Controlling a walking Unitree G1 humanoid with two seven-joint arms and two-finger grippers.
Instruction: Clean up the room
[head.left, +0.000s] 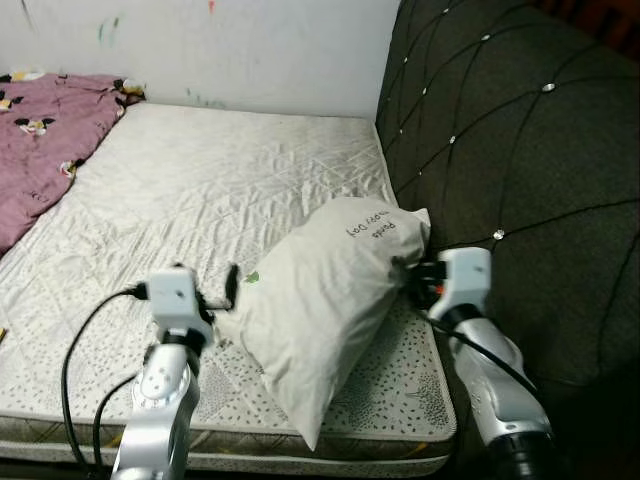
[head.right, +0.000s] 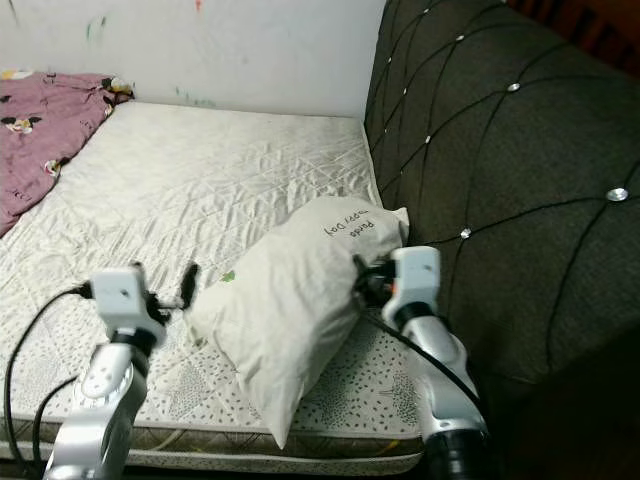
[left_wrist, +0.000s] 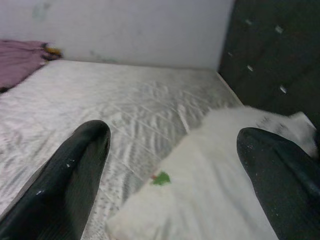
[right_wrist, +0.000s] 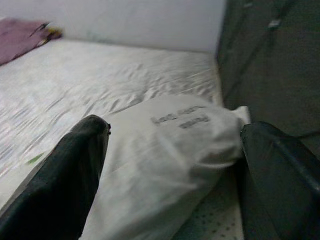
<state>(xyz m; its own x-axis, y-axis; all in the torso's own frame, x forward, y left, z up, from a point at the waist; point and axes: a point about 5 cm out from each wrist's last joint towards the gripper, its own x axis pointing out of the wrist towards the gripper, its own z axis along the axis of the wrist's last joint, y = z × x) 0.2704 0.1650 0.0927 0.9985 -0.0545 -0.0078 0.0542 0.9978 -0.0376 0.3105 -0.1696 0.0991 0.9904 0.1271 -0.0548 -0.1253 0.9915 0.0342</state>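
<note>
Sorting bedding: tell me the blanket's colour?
Mauve with cartoon mice, blanket; left eye view shows it best.

1. Wide bare mattress (head.left: 200, 190) lies open left of the pillow (head.left: 325, 290).
2. Tufted dark headboard (head.left: 520, 170) walls off the right, pillow corner touching it.
3. Purple blanket (head.left: 45, 140) crowds the far left corner.

We are in a bedroom.
We see a bare mattress (head.left: 230, 190), a pillow (head.left: 325, 290) and a tufted headboard (head.left: 510, 150).
</note>
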